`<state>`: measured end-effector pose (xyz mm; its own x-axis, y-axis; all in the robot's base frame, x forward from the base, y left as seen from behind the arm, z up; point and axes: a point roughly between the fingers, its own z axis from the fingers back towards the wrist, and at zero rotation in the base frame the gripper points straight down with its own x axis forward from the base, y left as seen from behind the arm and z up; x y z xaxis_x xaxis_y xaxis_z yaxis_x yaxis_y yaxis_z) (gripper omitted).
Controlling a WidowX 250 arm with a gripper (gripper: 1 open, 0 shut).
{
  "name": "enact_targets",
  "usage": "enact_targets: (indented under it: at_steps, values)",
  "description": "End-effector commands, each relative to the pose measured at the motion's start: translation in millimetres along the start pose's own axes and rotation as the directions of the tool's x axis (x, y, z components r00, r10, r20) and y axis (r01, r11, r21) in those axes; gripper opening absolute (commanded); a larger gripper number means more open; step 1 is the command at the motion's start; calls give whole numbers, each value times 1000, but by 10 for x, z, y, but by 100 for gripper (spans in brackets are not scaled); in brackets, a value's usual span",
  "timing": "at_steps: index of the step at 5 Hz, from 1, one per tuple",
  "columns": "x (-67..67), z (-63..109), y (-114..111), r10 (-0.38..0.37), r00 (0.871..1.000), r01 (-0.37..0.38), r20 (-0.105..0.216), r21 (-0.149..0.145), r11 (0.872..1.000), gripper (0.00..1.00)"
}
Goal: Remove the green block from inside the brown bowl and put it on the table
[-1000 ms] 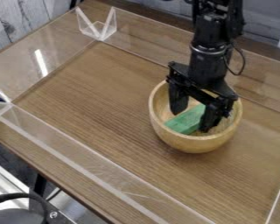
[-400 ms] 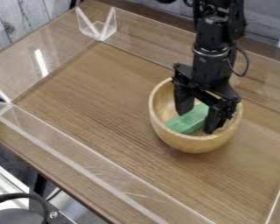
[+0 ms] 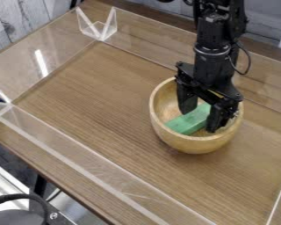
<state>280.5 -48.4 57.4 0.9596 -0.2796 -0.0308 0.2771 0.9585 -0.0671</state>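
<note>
My gripper (image 3: pixel 205 104) is black; the block (image 3: pixel 186 123) is bright green, the bowl (image 3: pixel 167 133) pale tan, the table (image 3: pixel 96 97) brown with darker grain streaks.

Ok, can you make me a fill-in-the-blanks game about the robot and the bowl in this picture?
1. The small flat bright green block lies inside the round light-brown wooden ____.
2. The black robot gripper points straight ____ into the bowl.
3. The gripper's jaws are ____, standing either side of the block without lifting it.
4. The bowl sits on a brown wood-grain ____ edged by clear acrylic walls.

Missing words: bowl; down; open; table
</note>
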Motion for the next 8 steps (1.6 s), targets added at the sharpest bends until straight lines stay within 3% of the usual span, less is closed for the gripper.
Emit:
enact_targets:
  at_steps: [1,3,8]
  values:
    - [60,212,38,3,997,-3,82,6,1000,100]
    - [53,233,82,7,995,-7,97,1,1000,100]
    - [52,186,104,11,996,-10,90,-6,1000,100]
